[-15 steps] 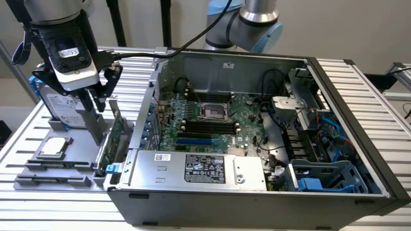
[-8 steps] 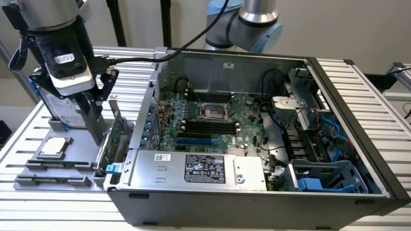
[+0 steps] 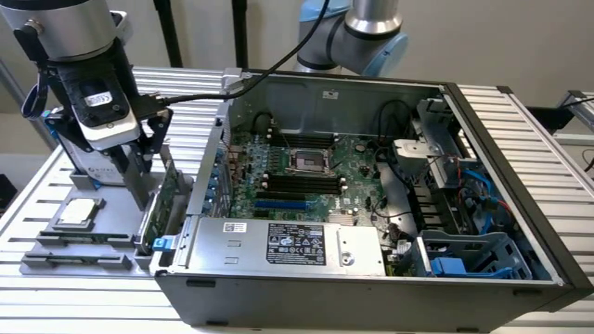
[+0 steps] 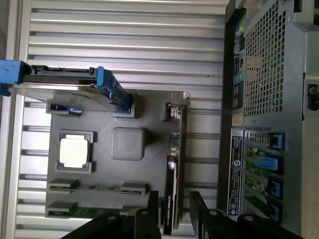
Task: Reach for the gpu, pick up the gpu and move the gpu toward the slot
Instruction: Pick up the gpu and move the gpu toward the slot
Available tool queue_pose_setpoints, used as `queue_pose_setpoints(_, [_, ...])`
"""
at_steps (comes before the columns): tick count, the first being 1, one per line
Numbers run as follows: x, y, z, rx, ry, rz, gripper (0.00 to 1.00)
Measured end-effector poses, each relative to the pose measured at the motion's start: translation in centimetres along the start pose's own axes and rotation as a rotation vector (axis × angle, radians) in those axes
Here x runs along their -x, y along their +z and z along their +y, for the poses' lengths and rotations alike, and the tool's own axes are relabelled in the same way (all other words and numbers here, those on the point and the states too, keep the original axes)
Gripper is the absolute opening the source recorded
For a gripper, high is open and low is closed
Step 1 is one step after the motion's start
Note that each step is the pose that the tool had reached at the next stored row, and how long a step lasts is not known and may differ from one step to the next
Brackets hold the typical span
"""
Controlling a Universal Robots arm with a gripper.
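The gripper (image 4: 174, 211) hangs over the gpu (image 4: 177, 164), which stands upright in the grey holder (image 4: 149, 169), at nine o'clock of the case (image 3: 371, 306) in the exterior view. The fingers (image 4: 199, 211) are spread astride it; I'd centre them, then squeeze squarely.

Camera placement
Exterior view: high, angled down into the open computer case (image 3: 352, 299). Wrist view: close, straight down; both share the grey fixture (image 4: 104, 169).

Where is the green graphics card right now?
The gpu stands on edge in the grey holder tray, on the exterior view's left beside the open computer case, between the fingers of the gripper.
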State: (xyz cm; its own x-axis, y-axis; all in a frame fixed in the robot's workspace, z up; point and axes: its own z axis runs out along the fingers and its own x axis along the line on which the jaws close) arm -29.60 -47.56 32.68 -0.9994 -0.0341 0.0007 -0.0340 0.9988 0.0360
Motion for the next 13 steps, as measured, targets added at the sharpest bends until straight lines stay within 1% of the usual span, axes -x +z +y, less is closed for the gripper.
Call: queue_pose_setpoints(13, [0.0, 2.35, -0.11, 0.0, -0.018, 0.0007, 0.39])
